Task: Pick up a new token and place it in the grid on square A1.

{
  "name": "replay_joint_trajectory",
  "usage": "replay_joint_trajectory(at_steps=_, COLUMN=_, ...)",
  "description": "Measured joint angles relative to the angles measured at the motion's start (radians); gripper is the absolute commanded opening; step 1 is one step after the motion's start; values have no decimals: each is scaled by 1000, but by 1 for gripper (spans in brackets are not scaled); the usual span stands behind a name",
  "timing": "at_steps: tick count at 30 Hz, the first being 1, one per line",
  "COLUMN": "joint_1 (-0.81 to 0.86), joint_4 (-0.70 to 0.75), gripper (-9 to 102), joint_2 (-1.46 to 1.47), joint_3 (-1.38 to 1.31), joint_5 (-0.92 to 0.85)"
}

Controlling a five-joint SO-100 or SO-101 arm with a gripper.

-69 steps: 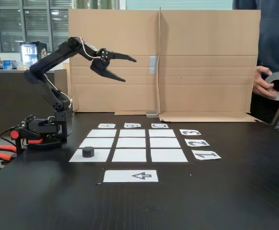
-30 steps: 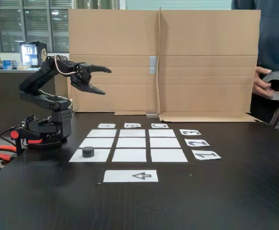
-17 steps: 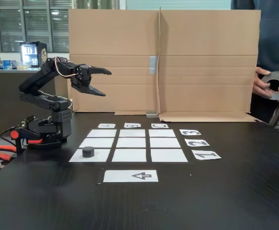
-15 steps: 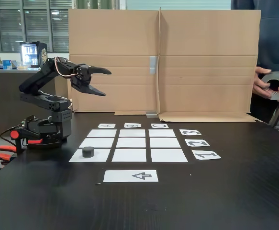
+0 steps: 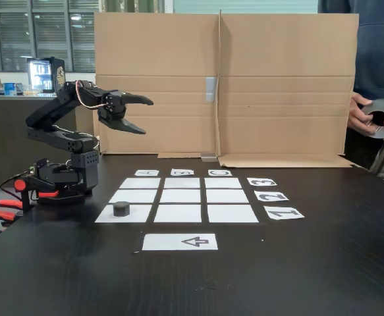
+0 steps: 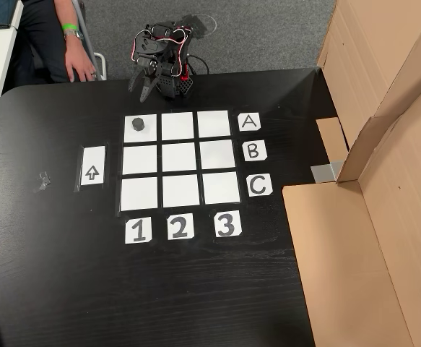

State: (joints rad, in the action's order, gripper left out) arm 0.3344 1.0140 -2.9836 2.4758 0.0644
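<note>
Resting on corner square A1 (image 6: 139, 128) of the white paper grid (image 6: 180, 160): small black puck token (image 5: 120, 209).
Black two-finger gripper (image 5: 147, 114) hangs spread and empty above the desk's arm-side edge, token below and forward.

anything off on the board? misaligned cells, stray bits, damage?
Mostly tidy. The token sits inside square A1, roughly centred. A small pale scrap lies loose on the table beyond the arrow strip. The end effector hangs open, clear of the grid.
</note>
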Motion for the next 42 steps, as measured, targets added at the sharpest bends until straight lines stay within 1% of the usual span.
replay_joint_trajectory(at_steps=42, joint_1=0, joint_4=-2, gripper=34, joint_2=-37, joint_3=8, joint_5=5)
